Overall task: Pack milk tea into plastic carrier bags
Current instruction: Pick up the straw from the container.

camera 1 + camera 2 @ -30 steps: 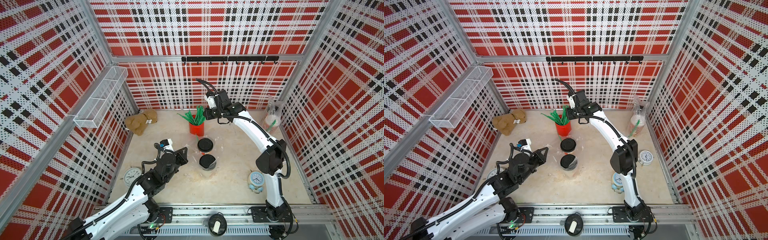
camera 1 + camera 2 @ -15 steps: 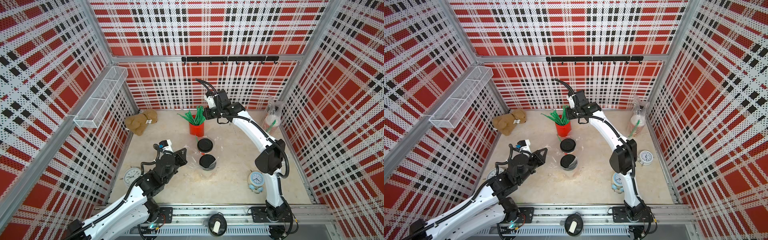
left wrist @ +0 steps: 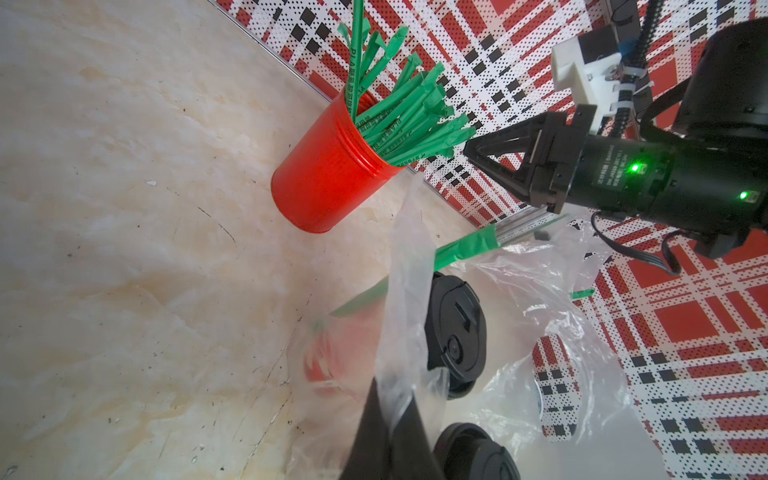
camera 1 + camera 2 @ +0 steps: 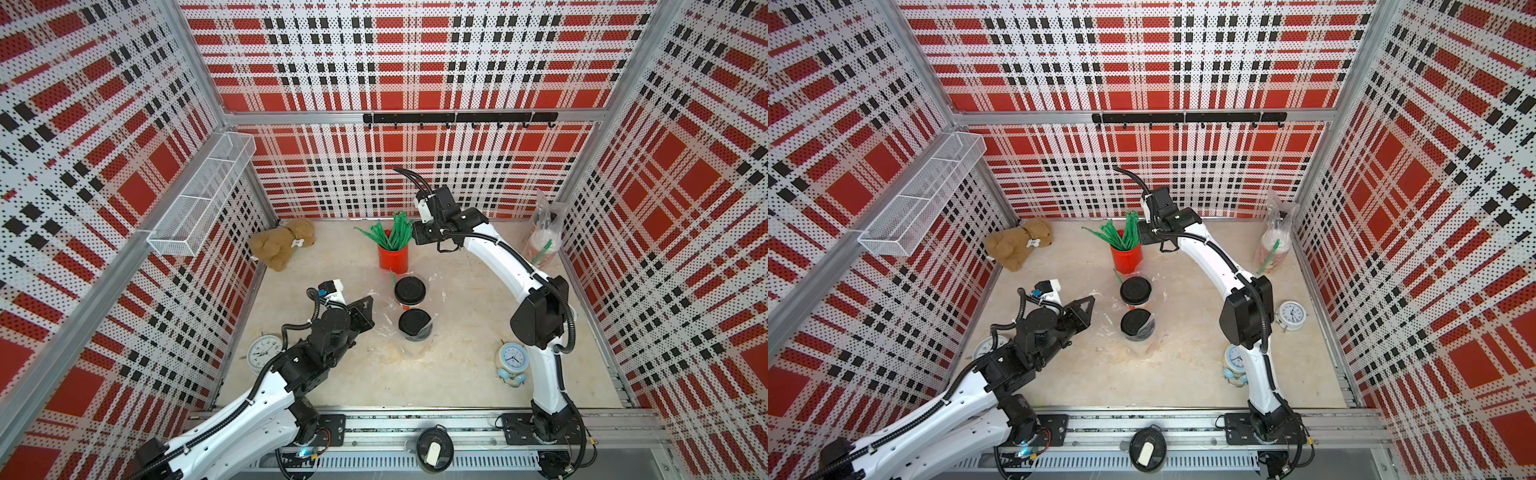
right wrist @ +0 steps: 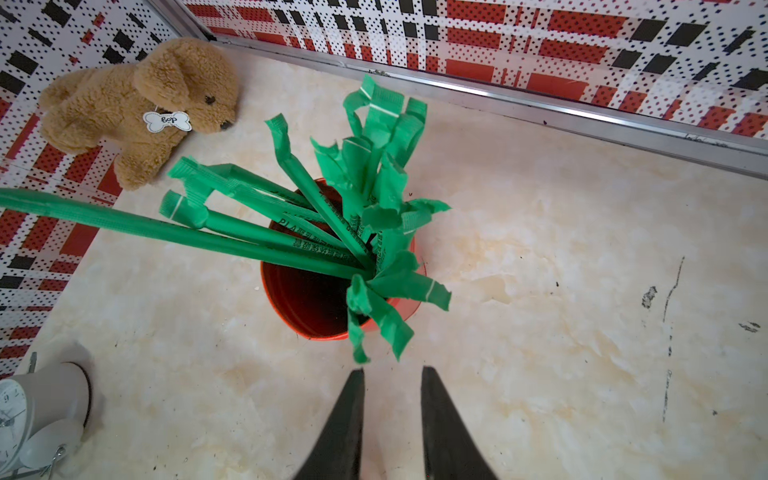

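Observation:
Two black-lidded milk tea cups [image 4: 410, 289] [image 4: 414, 322] stand mid-table inside a crinkly clear plastic carrier bag [image 4: 384, 309]. My left gripper [image 4: 365, 309] is just left of them, shut on a strip of that bag; in the left wrist view the gripper [image 3: 392, 395] pinches the bag [image 3: 405, 291] beside the lids [image 3: 457, 336], and a green straw [image 3: 465, 249] lies in it. My right gripper [image 4: 417, 237] hovers at the red can of green straws [image 4: 392, 257], slightly open [image 5: 392, 371] and empty. A second bag [image 4: 544, 232] with a white-lidded cup [image 4: 1273, 245] leans in the back right corner.
A plush dog [image 4: 282, 247] lies at the back left. A white clock [image 4: 264, 353] sits under my left arm, a blue clock [image 4: 512, 361] and another white one [image 4: 1291, 314] near my right arm's base. A wire basket [image 4: 203, 195] hangs on the left wall, a hook rail [image 4: 457, 117] on the back wall.
My right gripper's jaws have parted a little above the straws. The left arm has barely shifted and still holds the bag.

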### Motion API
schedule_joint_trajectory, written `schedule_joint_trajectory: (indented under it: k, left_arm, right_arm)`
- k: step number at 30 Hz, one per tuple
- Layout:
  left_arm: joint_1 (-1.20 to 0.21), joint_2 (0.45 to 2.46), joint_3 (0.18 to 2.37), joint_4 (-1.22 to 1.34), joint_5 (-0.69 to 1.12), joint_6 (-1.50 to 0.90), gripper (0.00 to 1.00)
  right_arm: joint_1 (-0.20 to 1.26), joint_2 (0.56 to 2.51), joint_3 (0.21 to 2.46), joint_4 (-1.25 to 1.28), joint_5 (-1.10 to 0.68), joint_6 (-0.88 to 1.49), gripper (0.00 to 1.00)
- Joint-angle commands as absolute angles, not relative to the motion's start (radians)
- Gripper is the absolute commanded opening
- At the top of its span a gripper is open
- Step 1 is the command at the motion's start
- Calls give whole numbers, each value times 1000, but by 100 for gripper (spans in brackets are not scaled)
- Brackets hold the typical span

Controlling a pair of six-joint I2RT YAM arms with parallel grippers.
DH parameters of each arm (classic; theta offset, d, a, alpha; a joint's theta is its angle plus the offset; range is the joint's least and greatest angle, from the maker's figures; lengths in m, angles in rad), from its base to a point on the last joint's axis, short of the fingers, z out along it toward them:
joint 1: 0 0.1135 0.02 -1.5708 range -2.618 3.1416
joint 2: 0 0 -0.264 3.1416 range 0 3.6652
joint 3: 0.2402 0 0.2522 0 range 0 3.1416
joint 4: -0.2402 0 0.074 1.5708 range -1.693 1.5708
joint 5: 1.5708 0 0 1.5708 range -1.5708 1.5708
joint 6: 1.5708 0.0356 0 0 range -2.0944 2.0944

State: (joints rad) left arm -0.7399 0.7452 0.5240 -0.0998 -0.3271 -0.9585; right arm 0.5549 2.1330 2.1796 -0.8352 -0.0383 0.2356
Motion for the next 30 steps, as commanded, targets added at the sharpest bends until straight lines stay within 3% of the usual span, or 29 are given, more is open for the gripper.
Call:
schedule_joint_trajectory:
  k: [1, 17, 30]
  left_arm:
    - [-724, 741, 511, -106, -352, -962, 0]
    - [-711, 758, 517, -110, -343, -962, 0]
    - [-709, 752, 511, -110, -338, -968, 0]
  right_arm:
    - [539, 2146, 2156, -775, -60, 258, 26]
    - [538, 2197, 2200, -752, -144, 289, 26]
    - [539, 2102, 2104, -692, -121, 300, 27]
